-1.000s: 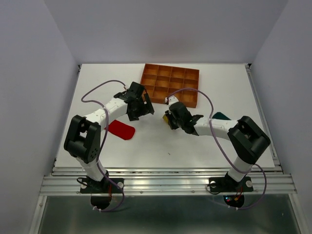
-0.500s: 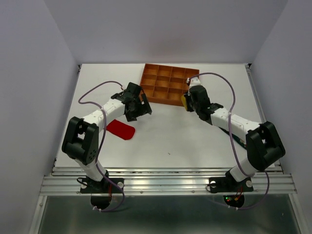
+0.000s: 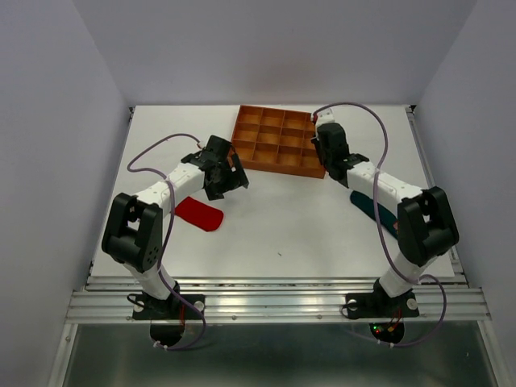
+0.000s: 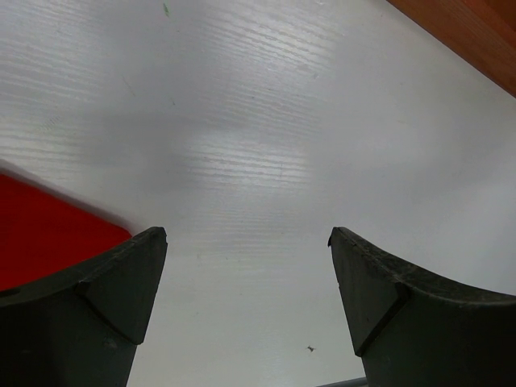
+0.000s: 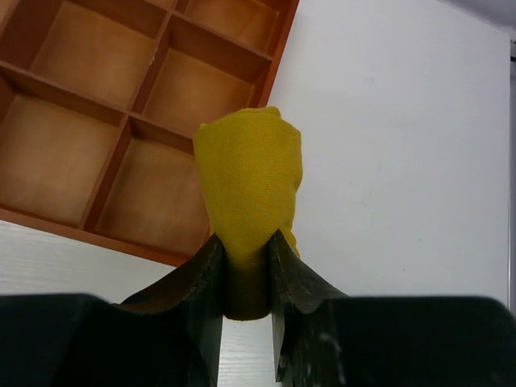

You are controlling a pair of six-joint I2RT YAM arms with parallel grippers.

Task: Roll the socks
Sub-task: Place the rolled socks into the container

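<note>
Twelve-cell tray (image 3: 270, 167) at surface's (image 3: 274, 234) far edge, visible cells showing plain floors. Right gripper (image 5: 246, 250) clamped on yellow sock (image 5: 248, 173), a rolled bundle, over tray's near-right corner. Left gripper (image 4: 246, 274) apart beside flat red sock (image 3: 200, 214). Teal sock (image 3: 360, 201) beside right arm.

The right gripper (image 3: 322, 153) hangs at the tray's (image 3: 266, 133) right end. A red sock (image 3: 200, 214) lies flat beside the left arm (image 3: 173, 187).

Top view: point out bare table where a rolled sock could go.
Free: the wide middle of the table, between red sock and teal sock; also left of the tray. Crowded: the tray's right end, where the right tool holds the yellow sock.
</note>
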